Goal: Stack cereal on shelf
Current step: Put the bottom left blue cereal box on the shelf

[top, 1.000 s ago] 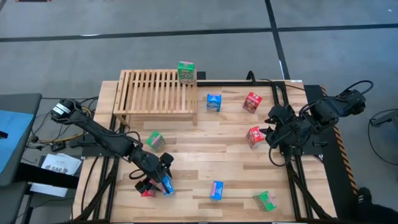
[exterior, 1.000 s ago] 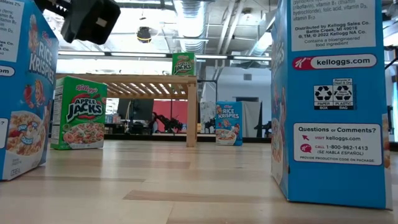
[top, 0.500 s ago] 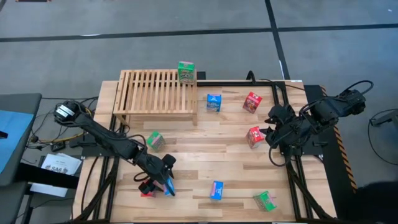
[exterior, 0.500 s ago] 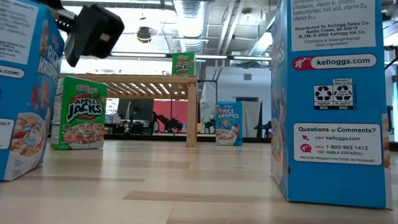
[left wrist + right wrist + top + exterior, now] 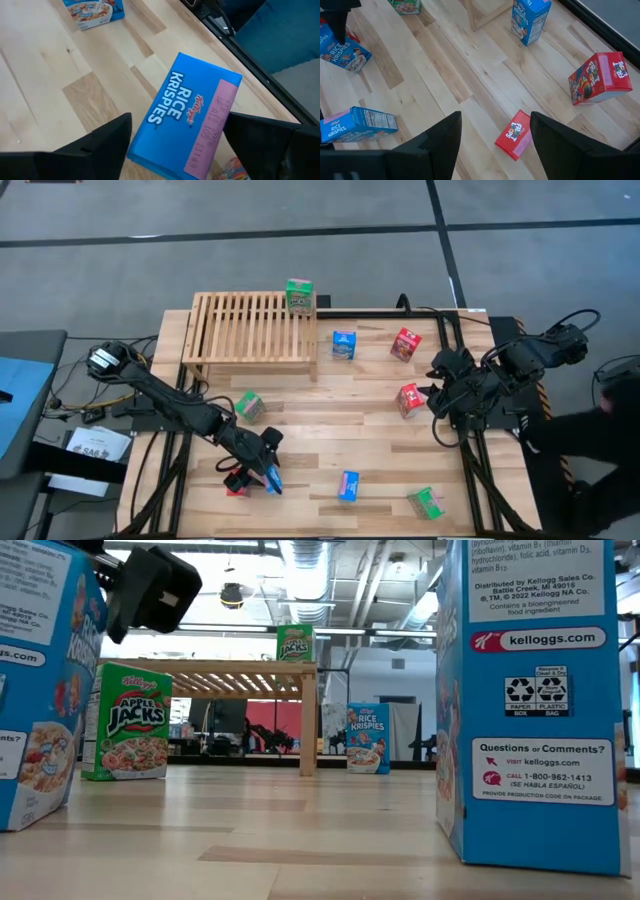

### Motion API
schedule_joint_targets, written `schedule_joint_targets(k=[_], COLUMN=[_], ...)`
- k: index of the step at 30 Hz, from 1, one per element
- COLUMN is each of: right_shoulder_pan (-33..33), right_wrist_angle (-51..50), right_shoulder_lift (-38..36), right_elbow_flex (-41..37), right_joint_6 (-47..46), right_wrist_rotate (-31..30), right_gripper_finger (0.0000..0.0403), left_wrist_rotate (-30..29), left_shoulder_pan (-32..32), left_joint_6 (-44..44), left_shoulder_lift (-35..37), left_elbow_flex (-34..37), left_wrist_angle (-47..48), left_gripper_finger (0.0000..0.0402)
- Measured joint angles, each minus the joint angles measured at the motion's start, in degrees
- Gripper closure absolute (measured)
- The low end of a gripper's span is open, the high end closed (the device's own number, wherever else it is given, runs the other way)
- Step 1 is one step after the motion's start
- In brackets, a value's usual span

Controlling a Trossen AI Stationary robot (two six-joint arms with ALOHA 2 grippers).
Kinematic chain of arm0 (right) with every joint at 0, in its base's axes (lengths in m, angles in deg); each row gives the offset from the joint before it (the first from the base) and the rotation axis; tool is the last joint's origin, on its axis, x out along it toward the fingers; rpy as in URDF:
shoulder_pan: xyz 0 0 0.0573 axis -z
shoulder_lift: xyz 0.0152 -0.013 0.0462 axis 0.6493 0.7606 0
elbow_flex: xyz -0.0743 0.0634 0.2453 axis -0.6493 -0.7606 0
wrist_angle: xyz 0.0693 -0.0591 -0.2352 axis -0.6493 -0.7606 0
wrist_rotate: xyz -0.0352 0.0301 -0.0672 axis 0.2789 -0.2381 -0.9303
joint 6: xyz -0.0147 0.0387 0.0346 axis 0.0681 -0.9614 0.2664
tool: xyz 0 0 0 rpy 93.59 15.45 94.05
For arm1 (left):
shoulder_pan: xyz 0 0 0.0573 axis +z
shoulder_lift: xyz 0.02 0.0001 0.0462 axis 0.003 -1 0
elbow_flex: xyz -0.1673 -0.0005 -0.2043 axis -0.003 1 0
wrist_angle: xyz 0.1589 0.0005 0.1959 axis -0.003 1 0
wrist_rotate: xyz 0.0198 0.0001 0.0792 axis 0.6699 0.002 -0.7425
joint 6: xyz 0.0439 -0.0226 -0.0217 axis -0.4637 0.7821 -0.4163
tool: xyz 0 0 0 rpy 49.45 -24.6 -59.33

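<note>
The plank tabletop [image 5: 330,445] carries the slatted wooden shelf [image 5: 250,328] at its far left, with one green Apple Jacks box [image 5: 299,295] already standing on its far right corner; the other boxes are scattered over the planks. The step in hand is a pickup: the left gripper [image 5: 262,470] is down at the near left edge, its fingers [image 5: 107,142] straddling a blue Rice Krispies box [image 5: 187,117] that seems tilted; whether they have gripped it I cannot tell. Next it needs a firm squeeze, then a lift toward the shelf. The right gripper [image 5: 437,390] waits beside a red box [image 5: 409,399], fingers [image 5: 442,140] apart and empty.
</note>
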Motion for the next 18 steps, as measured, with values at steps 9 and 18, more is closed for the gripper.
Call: schedule_joint_targets(k=[9, 18], right_shoulder_pan=[0.0, 0.0], right_wrist_angle=[-0.06, -0.02], right_shoulder_lift=[0.0, 0.0], right_elbow_flex=[0.0, 0.0], right_joint_6=[0.0, -0.02], right_wrist_rotate=[0.0, 0.0], right_gripper_finger=[0.0142, 0.0142], left_wrist_rotate=[0.66, 0.91], left_shoulder_pan=[0.02, 0.04], left_joint_6=[3.92, 7.69], left_shoulder_lift=[0.02, 0.02], left_elbow_flex=[0.0, 0.0], left_wrist_angle=[0.01, -0.05], left_gripper_finger=[0.0192, 0.0203])
